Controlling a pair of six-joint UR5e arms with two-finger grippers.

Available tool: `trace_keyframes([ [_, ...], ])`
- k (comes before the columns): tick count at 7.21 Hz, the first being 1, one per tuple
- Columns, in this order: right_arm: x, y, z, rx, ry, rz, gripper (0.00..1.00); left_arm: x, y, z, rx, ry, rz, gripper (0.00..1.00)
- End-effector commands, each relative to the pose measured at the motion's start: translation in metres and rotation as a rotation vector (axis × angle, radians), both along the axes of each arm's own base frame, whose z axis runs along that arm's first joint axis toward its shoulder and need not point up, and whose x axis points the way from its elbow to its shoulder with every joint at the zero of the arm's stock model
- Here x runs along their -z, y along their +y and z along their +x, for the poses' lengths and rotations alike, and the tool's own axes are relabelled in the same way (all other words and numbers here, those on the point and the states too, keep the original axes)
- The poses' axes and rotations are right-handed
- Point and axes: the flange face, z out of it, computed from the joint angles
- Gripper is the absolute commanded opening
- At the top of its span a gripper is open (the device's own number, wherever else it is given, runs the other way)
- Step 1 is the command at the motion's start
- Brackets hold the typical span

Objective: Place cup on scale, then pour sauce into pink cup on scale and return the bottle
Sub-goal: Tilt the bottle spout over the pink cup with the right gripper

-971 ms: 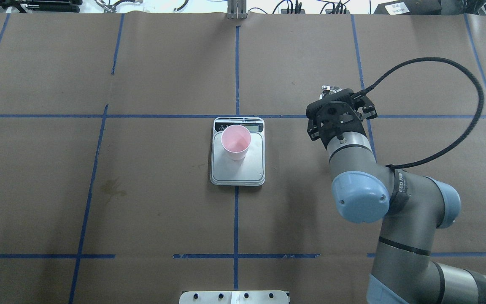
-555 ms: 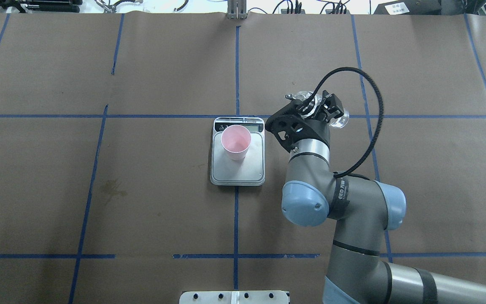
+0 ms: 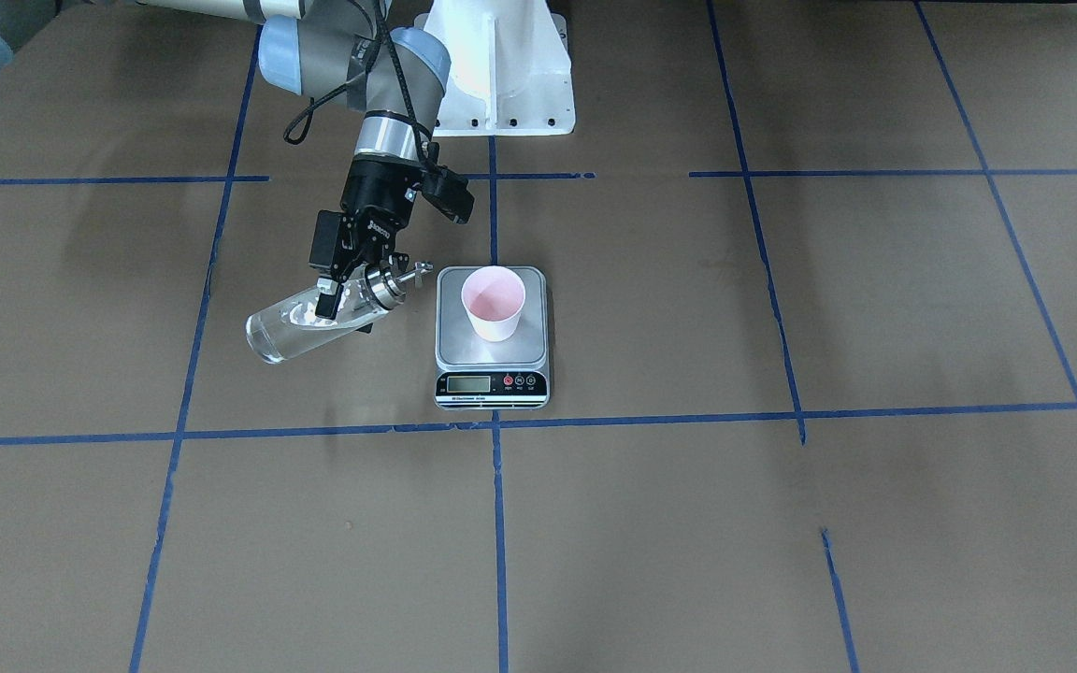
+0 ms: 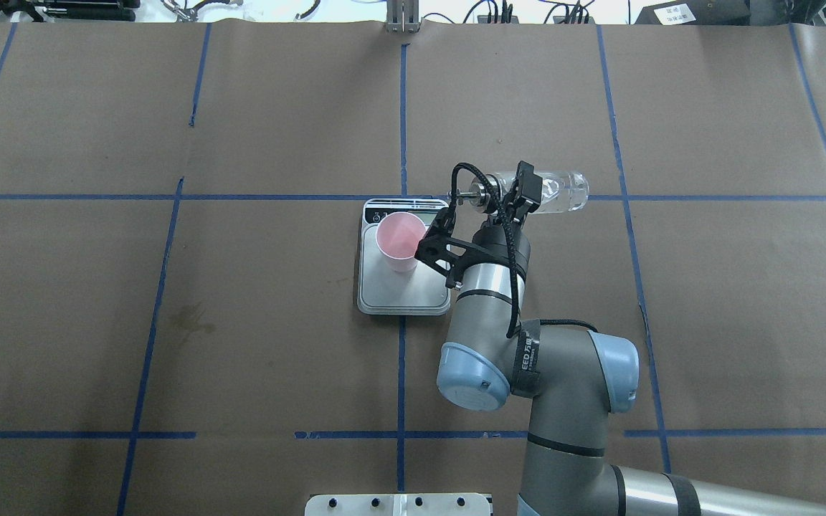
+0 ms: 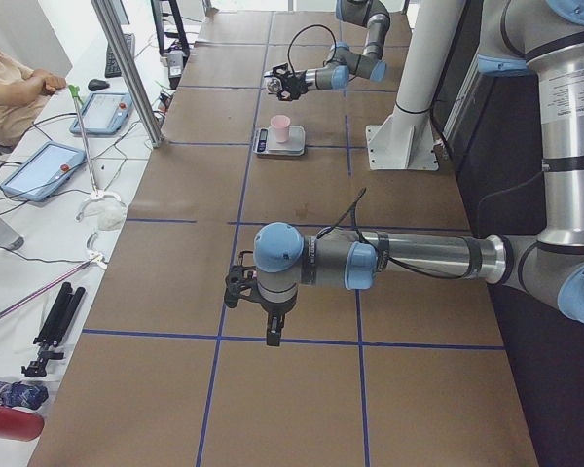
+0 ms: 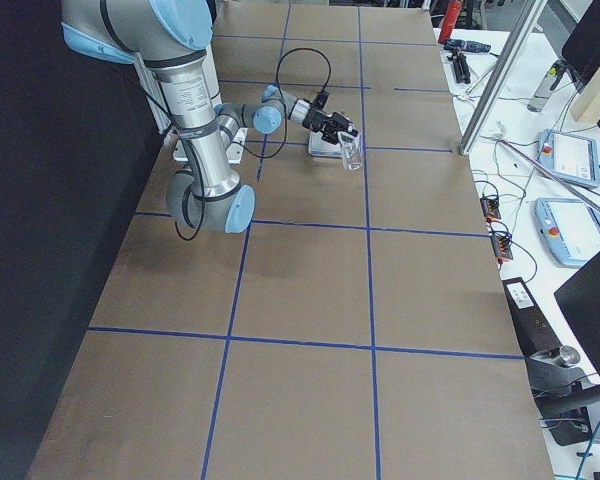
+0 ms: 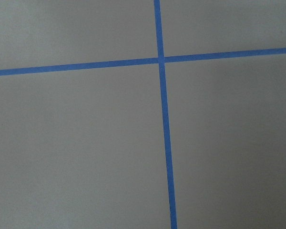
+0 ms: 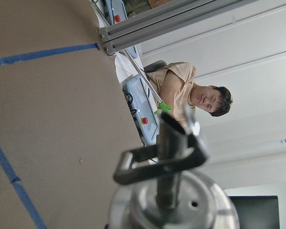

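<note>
1. Camera across the table: the right gripper (image 3: 337, 297) is pinching the bottle (image 3: 294, 332) just behind its silver cap (image 3: 380, 283), with the fingers pressing on the glass from both sides. The right arm is reaching down from its base with the wrist bent towards the scale (image 3: 464, 353). The bottle is lying close to level and clear of the table (image 3: 782, 523). Its spout (image 3: 419, 271) is pointing at the scale and stopping just short of the scale's edge. The sauce (image 3: 269, 344) is showing only as clear liquid in the glass, and its level cannot be read. The cup (image 3: 494, 301) is standing upright on the steel platform.
2. Overhead camera: the right forearm is running up beside the scale and the wrist is overlapping the scale's right edge. The bottle is lying crosswise beyond the wrist, base pointing away from the scale. The spout tip is sitting just beside the scale's far right corner, not over the cup.
3. Left-end camera: the left arm is stretching out level over the table, well apart from the scale. The left gripper (image 5: 271, 336) is pointing straight down. Whether its fingers are spread or closed cannot be told.
4. Right-end camera: the right arm is standing upright at its base and extending the wrist and bottle out beside the scale.
5. Left wrist camera: only brown table covering and crossing blue tape lines (image 7: 162, 119) are showing, with no fingers in view.
6. Right wrist camera: the cap and spout are filling the foreground, blurred. An operator (image 8: 181, 86) is sitting beyond the table edge.
</note>
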Motion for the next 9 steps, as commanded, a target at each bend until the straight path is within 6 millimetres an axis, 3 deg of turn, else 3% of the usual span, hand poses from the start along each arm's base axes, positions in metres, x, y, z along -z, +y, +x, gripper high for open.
trace_keyframes([
  [1,-0.001,0.0,-0.001,0.03,0.152,0.018,0.0,-0.001,0.0,0.0,0.0,0.0,-0.001,1.0],
  [3,0.004,0.002,-0.003,0.043,0.212,0.038,0.0,-0.001,0.0,0.0,0.0,0.0,-0.001,1.0],
  [6,0.019,0.009,-0.023,0.054,0.285,0.062,0.0,-0.001,0.0,0.0,0.0,0.0,-0.003,1.0],
  [9,0.018,0.015,-0.029,0.065,0.351,0.087,0.0,-0.002,0.0,0.0,0.0,0.0,-0.004,1.0],
])
